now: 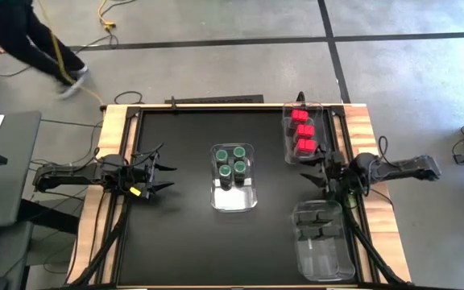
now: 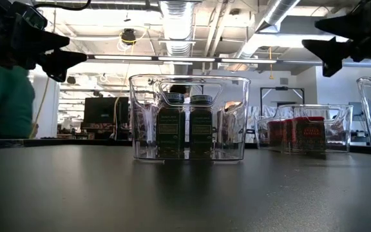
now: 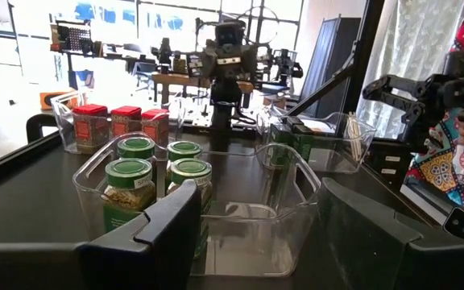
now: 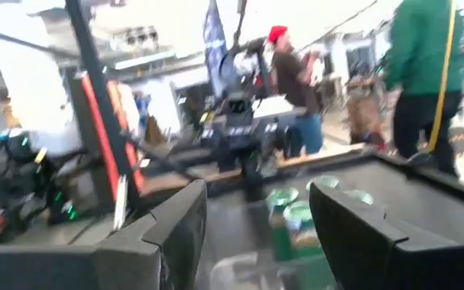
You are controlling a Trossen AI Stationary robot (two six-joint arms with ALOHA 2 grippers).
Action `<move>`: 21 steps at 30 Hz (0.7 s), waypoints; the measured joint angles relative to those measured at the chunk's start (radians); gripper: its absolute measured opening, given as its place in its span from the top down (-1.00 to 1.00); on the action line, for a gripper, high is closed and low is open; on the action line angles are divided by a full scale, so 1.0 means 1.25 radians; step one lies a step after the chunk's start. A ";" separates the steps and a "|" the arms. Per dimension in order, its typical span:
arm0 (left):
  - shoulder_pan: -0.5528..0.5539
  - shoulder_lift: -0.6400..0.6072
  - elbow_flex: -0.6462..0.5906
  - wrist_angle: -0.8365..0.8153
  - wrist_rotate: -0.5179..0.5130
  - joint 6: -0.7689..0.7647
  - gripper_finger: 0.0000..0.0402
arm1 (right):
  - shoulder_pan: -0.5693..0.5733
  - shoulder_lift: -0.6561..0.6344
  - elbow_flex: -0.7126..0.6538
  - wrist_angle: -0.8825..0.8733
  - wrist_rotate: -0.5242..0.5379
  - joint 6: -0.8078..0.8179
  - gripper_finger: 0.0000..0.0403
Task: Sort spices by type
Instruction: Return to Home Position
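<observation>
The blocky boxes point(image 1: 302, 131) are showing bright red, the jar lids point(image 1: 234, 160) are gleaming green, the cans point(image 1: 318, 216) are looking blackish, and the tabletop point(image 1: 176, 234) is lying black inside pale wood edging point(image 1: 374, 137).
</observation>
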State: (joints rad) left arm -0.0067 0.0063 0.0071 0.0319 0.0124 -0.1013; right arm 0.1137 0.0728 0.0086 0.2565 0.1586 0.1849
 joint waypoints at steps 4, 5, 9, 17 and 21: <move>0.000 0.000 0.000 0.000 0.000 0.000 -0.18 | -0.043 -0.056 0.000 -0.018 -0.018 0.001 -0.24; 0.000 0.000 0.000 0.000 0.000 0.000 -0.18 | -0.052 -0.058 -0.001 -0.018 -0.026 0.001 -0.24; 0.000 0.000 0.000 0.000 0.000 0.000 -0.18 | -0.075 -0.057 -0.001 -0.045 -0.083 0.016 -0.24; 0.000 0.000 0.000 0.000 0.000 0.000 -0.18 | -0.079 -0.057 -0.001 -0.163 -0.135 0.042 -0.24; 0.000 0.000 0.000 0.000 0.000 0.000 -0.18 | -0.075 -0.055 -0.001 -0.186 -0.145 0.041 -0.24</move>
State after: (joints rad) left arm -0.0069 0.0063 0.0071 0.0320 0.0124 -0.1014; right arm 0.0201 0.0035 0.0078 0.0241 -0.0227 0.2366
